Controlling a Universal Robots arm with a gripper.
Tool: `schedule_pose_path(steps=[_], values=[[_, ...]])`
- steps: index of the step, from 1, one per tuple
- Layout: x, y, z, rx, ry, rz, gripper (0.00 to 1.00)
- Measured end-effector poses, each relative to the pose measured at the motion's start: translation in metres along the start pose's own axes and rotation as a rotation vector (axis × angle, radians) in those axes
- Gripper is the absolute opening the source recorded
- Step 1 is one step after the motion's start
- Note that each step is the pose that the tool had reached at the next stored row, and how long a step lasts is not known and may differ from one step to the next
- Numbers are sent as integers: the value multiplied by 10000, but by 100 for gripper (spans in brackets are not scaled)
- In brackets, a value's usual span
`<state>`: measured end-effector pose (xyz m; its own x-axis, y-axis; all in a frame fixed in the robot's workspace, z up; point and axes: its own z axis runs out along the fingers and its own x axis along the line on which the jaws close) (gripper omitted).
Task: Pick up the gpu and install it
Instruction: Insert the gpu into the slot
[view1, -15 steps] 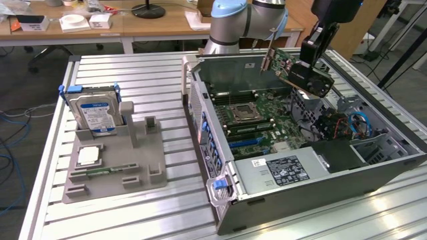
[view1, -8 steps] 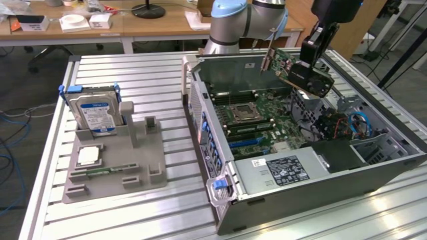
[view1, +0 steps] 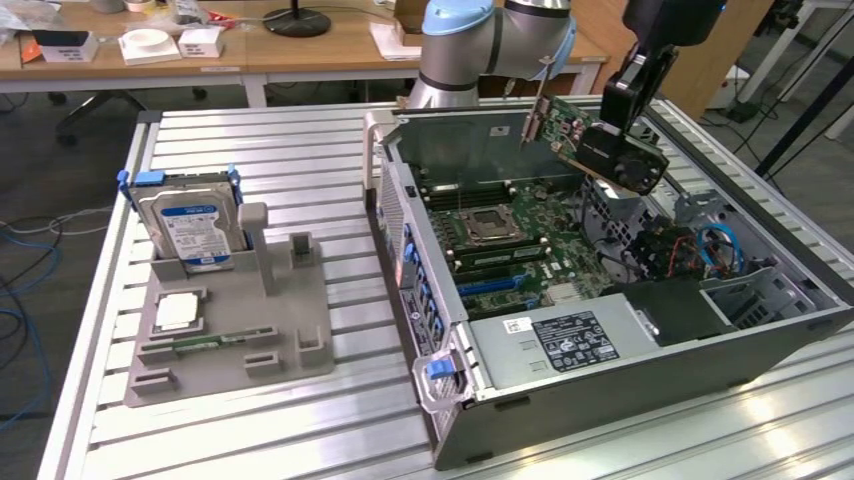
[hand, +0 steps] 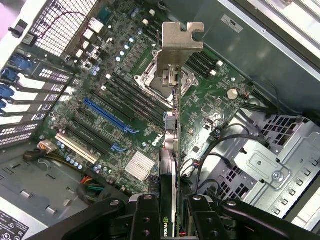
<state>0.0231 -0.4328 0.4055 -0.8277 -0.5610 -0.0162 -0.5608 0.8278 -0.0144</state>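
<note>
The gpu (view1: 577, 135), a green card with a black cooler and a silver end bracket, hangs tilted above the open computer case (view1: 441, 400). My gripper (view1: 622, 118) is shut on its black cooler end. In the wrist view the gpu (hand: 171, 140) appears edge-on, its silver bracket (hand: 177, 42) at the top of the picture, with my gripper (hand: 171, 207) clamping it from both sides. The card is in the air, well clear of the board and its blue expansion slot (hand: 107, 117).
Inside the case lie the motherboard (view1: 514, 235), a power supply (view1: 567, 340) and a drive cage with cables (view1: 707, 250). On the exterior view's left a grey fixture (view1: 287, 330) holds a hard drive (view1: 190, 228), a processor (view1: 178, 310) and a memory stick (view1: 200, 345).
</note>
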Motion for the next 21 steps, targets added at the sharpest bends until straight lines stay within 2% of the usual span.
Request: schedule_pose_path(steps=[21], values=[[-2, -1, 0, -2, -2, -125, 26]])
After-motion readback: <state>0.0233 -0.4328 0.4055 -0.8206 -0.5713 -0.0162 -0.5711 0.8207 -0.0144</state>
